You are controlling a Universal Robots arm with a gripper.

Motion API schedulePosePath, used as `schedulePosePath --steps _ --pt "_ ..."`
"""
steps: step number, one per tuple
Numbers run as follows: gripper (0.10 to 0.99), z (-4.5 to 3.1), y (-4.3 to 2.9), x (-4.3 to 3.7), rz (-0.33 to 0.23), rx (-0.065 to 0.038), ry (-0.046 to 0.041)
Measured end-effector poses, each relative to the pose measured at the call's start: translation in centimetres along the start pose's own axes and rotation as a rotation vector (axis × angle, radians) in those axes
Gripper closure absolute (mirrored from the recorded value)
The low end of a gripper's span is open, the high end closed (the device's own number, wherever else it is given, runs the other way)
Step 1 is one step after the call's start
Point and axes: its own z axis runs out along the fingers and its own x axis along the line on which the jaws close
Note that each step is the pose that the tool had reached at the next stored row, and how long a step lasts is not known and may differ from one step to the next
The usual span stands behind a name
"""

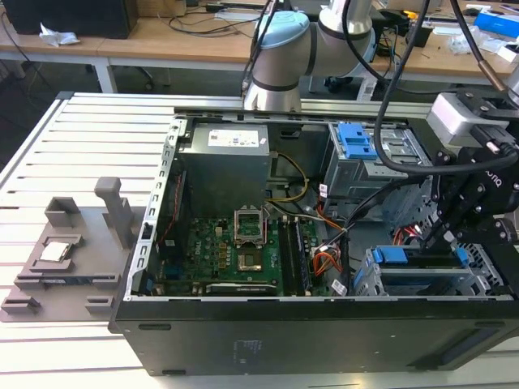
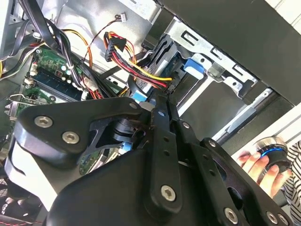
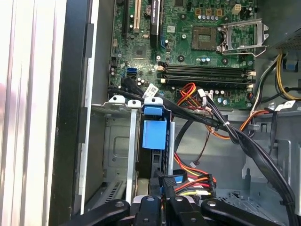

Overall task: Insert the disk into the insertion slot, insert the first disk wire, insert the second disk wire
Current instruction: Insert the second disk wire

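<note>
Your end effector (image 1: 454, 223) sits low at the drive-cage corner of the open PC case (image 1: 268, 324), on the exterior view's right, just above the insertion slot (image 1: 422, 275). The disk (image 3: 153, 136) looks already seated there: in the first wrist view its blue carrier stands upright between the silver cage rails, and the exterior view shows blue along the bay mouth. Fingers are drawn narrow, nearly together, right by a black connector w/ red-yellow-black leads (image 3: 188, 181) at the disk's back edge. You can't tell from either wrist view whether the tips actually pinch the plug or just rest at it, so treat the grip as unconfirmed. My read is that you're on a wire step, not the disk step: the tool is lined up w/ the disk's rear edge, which is prob. why it comes in so steep and close to the cage wall. In the way: a bundle of black cables (image 3: 244, 141) crosses from the motherboard (image 3: 197, 42) toward the bay, and orange-red leads loop just beside the plug (easy to snag). The taller grey cage w/ the blue tab (image 1: 357, 142) stands further back, apart from the tool. A person's hand (image 2: 261, 165) holds a round knob device at the desk edge, outside the case.
</note>
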Motion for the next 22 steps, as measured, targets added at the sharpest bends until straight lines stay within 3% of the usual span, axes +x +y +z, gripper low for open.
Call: schedulePosePath --steps 3,5,11,14,15,20,22 --pt "0.937 -0.02 -0.01 0.00 0.000 0.000 -0.0003" --pt "0.937 -0.47 0.03 0.02 0.000 0.000 -0.0003" --pt "0.922 -0.52 0.03 0.01 0.000 0.000 -0.0002" --pt "0.741 -0.54 0.03 0.01 0.000 0.000 -0.0002" --pt "0.741 -0.55 0.06 0.01 0.000 0.000 -0.0001" --pt "0.741 -0.46 1.20 -0.11 0.000 0.000 0.0011" --pt "0.741 -0.38 1.81 -0.17 0.000 0.000 0.0076"
